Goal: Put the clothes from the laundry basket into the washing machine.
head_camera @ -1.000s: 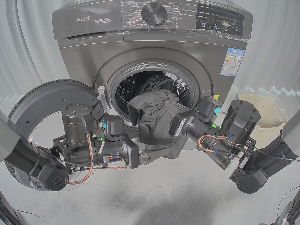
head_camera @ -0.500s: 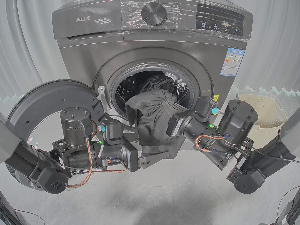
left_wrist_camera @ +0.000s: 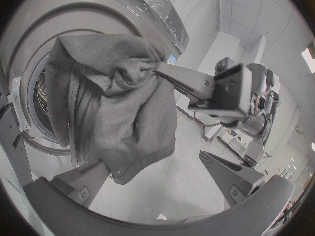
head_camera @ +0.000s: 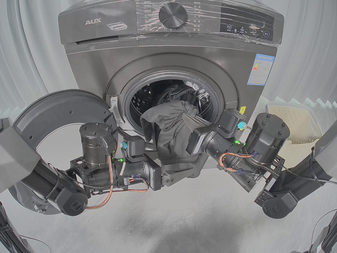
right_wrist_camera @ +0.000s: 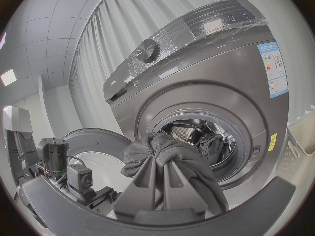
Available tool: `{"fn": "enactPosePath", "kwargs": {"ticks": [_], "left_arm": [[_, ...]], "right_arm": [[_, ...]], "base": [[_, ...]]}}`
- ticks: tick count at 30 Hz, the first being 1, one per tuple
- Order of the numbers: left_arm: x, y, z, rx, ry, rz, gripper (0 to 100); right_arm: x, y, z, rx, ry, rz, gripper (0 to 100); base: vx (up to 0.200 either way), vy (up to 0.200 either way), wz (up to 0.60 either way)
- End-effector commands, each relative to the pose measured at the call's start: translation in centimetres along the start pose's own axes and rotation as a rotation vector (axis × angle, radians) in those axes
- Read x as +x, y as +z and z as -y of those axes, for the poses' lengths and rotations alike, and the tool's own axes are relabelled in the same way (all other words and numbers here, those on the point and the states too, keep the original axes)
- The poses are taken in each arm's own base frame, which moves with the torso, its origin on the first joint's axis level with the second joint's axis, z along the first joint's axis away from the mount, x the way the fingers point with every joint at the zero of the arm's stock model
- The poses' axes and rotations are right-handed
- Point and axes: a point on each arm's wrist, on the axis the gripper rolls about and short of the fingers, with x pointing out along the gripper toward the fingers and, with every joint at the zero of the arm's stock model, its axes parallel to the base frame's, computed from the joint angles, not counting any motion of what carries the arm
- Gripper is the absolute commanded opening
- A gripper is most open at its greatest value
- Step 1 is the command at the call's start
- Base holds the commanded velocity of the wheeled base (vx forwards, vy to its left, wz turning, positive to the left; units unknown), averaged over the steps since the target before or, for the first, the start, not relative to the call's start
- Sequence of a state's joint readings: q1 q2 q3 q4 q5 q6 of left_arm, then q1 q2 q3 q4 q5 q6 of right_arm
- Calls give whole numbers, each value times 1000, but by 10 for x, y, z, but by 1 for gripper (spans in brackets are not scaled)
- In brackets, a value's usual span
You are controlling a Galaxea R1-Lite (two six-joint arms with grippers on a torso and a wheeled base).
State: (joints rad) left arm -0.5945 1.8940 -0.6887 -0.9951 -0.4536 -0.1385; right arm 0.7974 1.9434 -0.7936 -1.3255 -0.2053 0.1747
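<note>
A dark grey garment hangs bunched in front of the washing machine's round drum opening. My right gripper is shut on its upper fold; in the right wrist view the two fingers pinch the cloth together. My left gripper is open just beneath the garment, whose hem hangs against one finger. More dark clothes lie inside the drum. The cream laundry basket stands on the floor to the machine's right.
The machine's round door is swung open to the left, close behind my left arm. The basket's rim is next to the machine's right side. Bare grey floor stretches in front.
My left arm has moved right, bringing its open gripper farther under the garment. My right gripper held the garment almost still.
</note>
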Motion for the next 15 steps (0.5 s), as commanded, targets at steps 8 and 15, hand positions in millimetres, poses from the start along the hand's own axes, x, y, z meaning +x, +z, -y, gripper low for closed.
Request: {"fn": "enactPosePath", "kwargs": {"ticks": [8, 15], "left_arm": [[13, 8, -3, -51, 22, 54, 100], [15, 3, 2, -59, 10, 35, 100]], "right_arm": [[0, 0, 0, -1, 0, 1, 0], [0, 1, 0, -1, -1, 2, 0]], "base": [[0, 0, 0], [0, 0, 0]]}}
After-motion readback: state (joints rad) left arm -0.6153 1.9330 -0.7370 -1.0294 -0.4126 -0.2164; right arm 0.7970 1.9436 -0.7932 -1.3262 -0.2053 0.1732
